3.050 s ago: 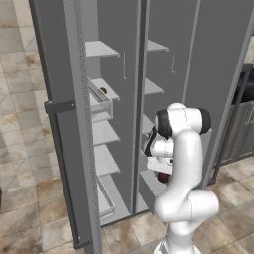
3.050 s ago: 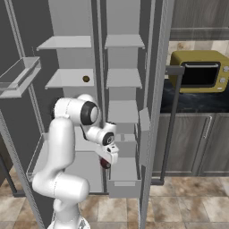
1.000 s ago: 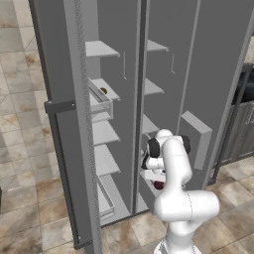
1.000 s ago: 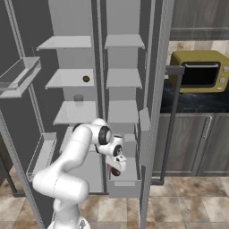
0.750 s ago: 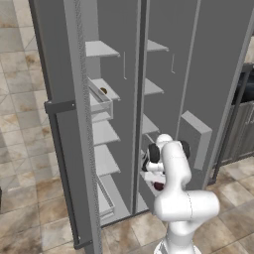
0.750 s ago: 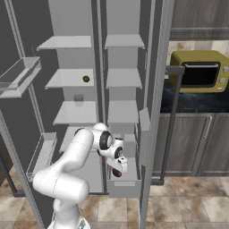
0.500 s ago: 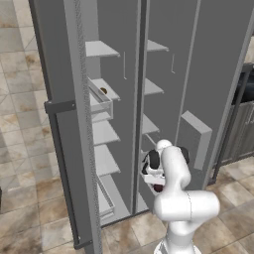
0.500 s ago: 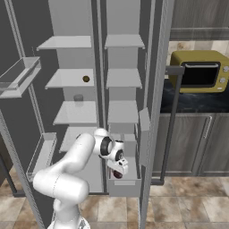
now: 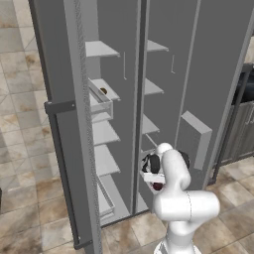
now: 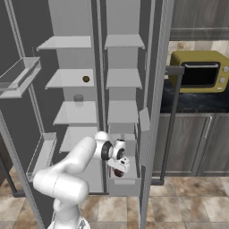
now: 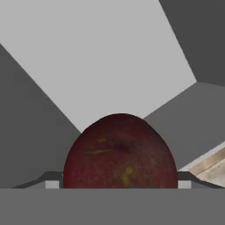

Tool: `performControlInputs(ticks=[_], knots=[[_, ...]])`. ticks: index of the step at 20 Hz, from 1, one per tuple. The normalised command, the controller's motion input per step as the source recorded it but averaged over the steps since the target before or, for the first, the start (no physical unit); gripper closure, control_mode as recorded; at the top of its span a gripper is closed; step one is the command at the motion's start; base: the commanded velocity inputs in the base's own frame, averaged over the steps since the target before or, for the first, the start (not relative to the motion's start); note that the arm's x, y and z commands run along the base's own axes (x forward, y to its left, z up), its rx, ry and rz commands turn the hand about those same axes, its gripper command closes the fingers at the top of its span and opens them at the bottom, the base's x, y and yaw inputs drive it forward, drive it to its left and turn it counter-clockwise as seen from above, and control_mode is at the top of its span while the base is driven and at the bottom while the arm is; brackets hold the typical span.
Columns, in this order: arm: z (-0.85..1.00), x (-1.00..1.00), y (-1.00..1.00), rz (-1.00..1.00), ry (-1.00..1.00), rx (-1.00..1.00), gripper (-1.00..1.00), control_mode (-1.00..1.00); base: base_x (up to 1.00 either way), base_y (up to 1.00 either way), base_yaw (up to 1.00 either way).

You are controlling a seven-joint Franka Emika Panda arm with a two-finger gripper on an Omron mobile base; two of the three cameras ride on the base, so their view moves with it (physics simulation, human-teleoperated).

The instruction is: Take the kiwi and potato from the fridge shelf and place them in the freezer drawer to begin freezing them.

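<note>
A dark red potato fills the lower middle of the hand view, and my gripper is shut on it. Below it lie the pale floor and grey walls of the freezer drawer. From the right base view the gripper holds the potato low inside the freezer drawer, which stands pulled out at the bottom of the right column. In the left base view the potato shows beside my forearm. The small brown kiwi rests on a fridge shelf in the left column, also visible as the kiwi.
A clear glass stands on the shelf below the kiwi. Clear door bins hang on the open left door. An open right door flanks the drawer. A yellow microwave sits on the dark counter to the right.
My arm has stretched forward and down, carrying the potato from in front of the fridge into the freezer drawer. The kiwi has stayed on its shelf.
</note>
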Motion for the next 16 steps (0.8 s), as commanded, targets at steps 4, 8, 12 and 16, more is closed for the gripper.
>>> performControlInputs(ticks=[4, 8, 12, 16], knots=[[-0.6, -0.82, 0.31, 0.08, 0.0, 0.0, -1.0, -1.0, 0.0, 0.0, 0.0], [-0.47, -0.92, 0.24, 0.07, -0.02, 0.0, -1.0, -1.0, 0.0, 0.0, 0.0], [-0.27, -0.94, 0.18, 0.07, -0.07, 0.0, -1.0, -1.0, 0.0, 0.0, 0.0], [0.08, -0.6, 0.06, 0.01, -0.16, 0.0, -1.0, -1.0, 0.0, 0.0, 0.0]])
